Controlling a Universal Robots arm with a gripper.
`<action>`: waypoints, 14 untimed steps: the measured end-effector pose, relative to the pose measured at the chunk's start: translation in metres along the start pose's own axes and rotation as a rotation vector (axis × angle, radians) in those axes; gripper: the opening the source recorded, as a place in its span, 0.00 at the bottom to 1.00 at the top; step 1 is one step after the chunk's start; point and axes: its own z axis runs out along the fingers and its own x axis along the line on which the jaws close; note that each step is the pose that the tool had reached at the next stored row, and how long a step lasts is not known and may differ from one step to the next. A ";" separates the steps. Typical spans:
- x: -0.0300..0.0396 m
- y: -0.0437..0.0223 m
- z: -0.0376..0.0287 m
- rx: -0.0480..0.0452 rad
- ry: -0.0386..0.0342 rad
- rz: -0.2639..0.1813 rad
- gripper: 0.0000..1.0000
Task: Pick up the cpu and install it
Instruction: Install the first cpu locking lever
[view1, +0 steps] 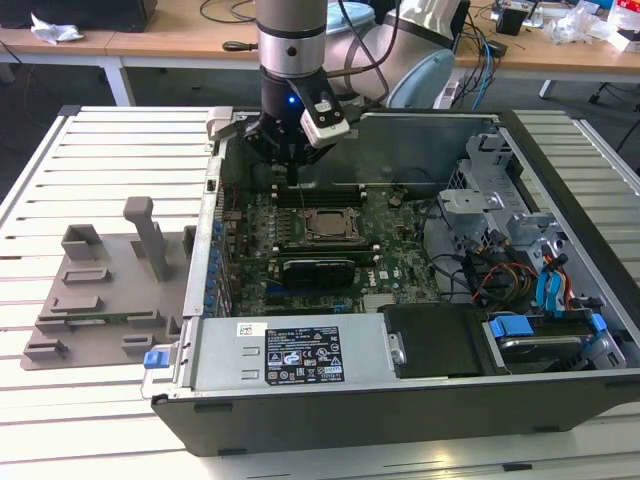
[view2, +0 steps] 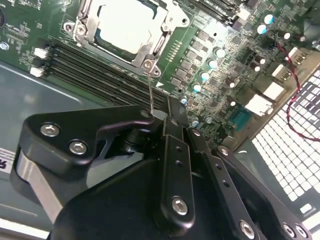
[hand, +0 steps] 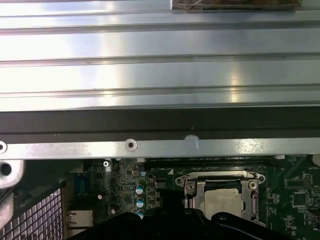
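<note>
The cpu (view1: 322, 224) lies flat in the motherboard socket, its silvery top (view2: 122, 25) framed by the metal load plate (view2: 146, 48); the first wrist view has it too (hand: 222, 204). My gripper (view1: 290, 172) hangs inside the open computer case just behind the socket. From the socket's corner a thin wire lever (view2: 150, 90) rises, and its upper end sits at the tips of my gripper (view2: 159, 116), which is shut on it. Nothing else is between the fingers.
A grey plastic tray with upright posts (view1: 100, 290) sits on the slatted table (view1: 100, 160) at the exterior view's left of the case. Memory slots (view2: 90, 67) run beside the socket. Drive cage and cables (view1: 520, 260) crowd the exterior view's right. The case wall (hand: 130, 145) is close by.
</note>
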 end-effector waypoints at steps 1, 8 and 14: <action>-0.0018 0.0000 0.0000 0.0001 0.0003 0.000 0.11; -0.0112 0.0003 0.0004 0.0001 0.0012 0.000 0.11; -0.0188 0.0005 0.0033 0.0002 0.0030 0.000 0.11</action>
